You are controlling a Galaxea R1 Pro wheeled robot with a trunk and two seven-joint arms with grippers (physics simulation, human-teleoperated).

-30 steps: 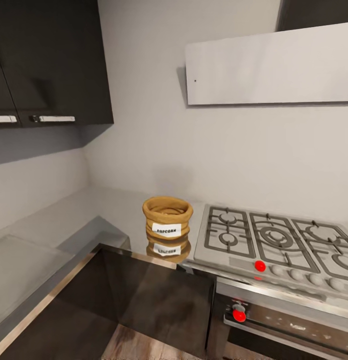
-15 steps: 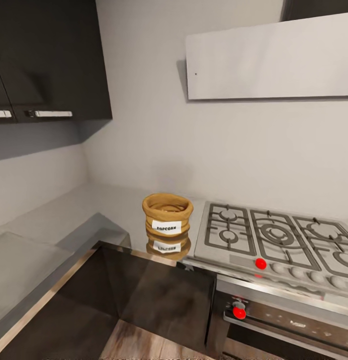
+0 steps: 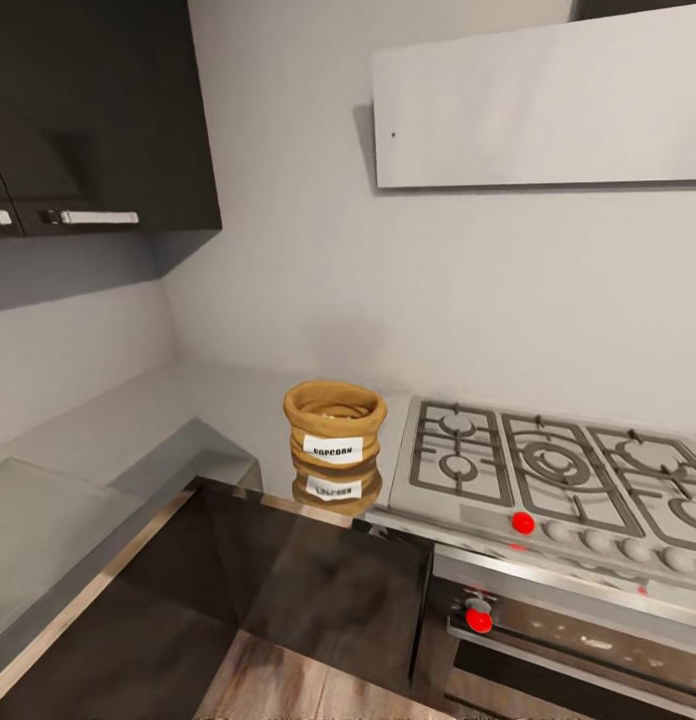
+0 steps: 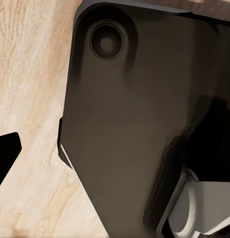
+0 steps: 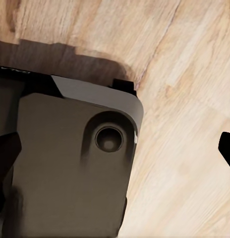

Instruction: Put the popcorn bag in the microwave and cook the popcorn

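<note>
My head view has shifted a little against one second ago: the wall cupboards sit higher in it and the popcorn bag (image 3: pixel 335 436) looks slightly closer, so I judge that my base and head are moving, not the things. The bag stands upright on the grey surface (image 3: pixel 118 440), just beside the gas hob (image 3: pixel 548 480), with its label toward me. My wrist cameras look down at the wooden floor (image 5: pixel 194 74) and my dark base (image 4: pixel 125 129), so I cannot tell whether either gripper is apart or together. The reach has not yet begun.
</note>
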